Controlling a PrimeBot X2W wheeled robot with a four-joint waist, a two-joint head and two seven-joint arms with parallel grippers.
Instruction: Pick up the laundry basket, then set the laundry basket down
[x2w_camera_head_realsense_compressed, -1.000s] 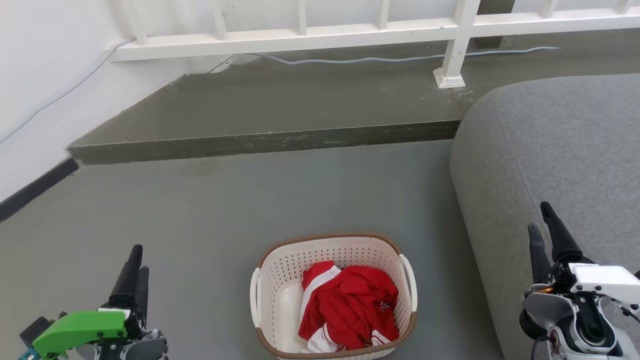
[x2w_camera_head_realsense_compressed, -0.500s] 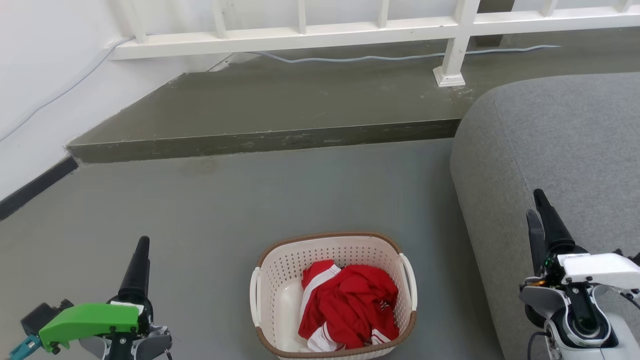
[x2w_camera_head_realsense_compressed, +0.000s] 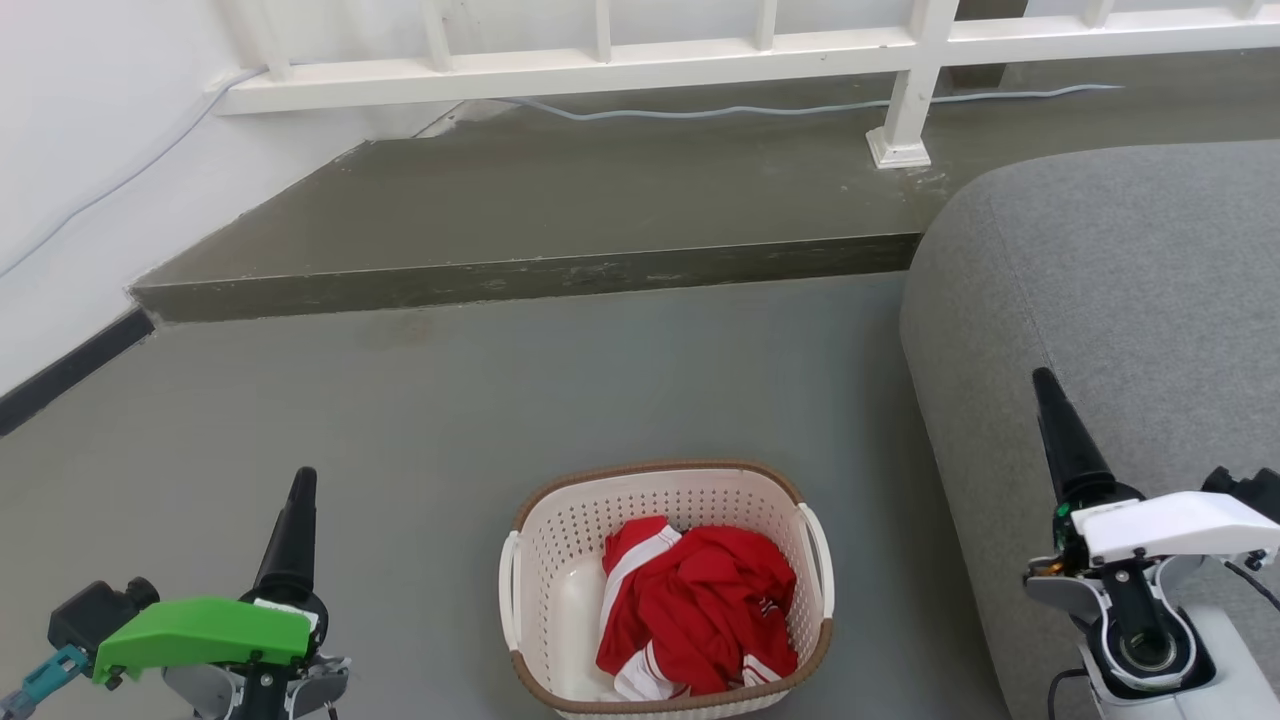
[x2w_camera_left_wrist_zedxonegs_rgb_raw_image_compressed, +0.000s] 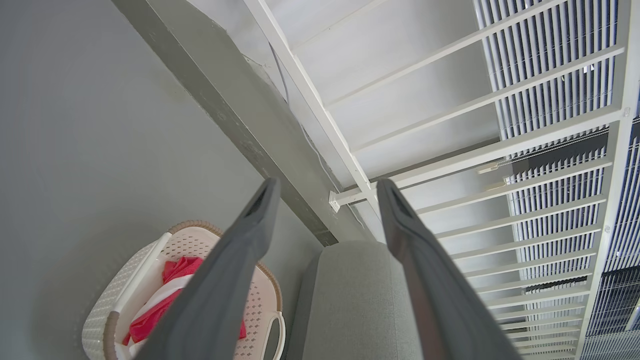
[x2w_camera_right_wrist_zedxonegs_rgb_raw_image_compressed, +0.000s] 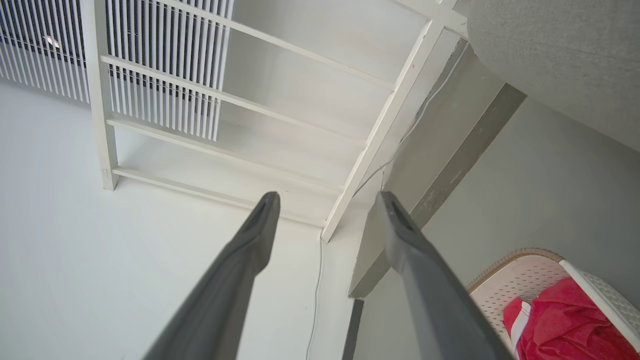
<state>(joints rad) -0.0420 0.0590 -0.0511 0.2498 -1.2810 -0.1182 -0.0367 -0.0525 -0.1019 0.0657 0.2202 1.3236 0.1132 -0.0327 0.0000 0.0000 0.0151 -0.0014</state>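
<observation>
On floor (x2w_camera_head_realsense_compressed: 450, 400): laundry basket (x2w_camera_head_realsense_compressed: 662, 468), red garment (x2w_camera_head_realsense_compressed: 700, 610) inside.

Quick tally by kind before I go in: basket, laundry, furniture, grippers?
Cream-white perforated plastic laundry basket: 1
Red-and-white cloth bundle in it: 1
Grey fabric sofa: 1
Dark-fingered left gripper and right gripper: 2
Total: 5

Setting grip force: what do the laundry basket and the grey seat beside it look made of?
Laundry basket: moulded plastic, cream, slightly glossy; regular punched holes, smooth white handles. Rim: brown woven look, probably moulded plastic too, unclear. Grey seat: matte woven upholstery fabric, fine speckled texture; padding likely.
</observation>
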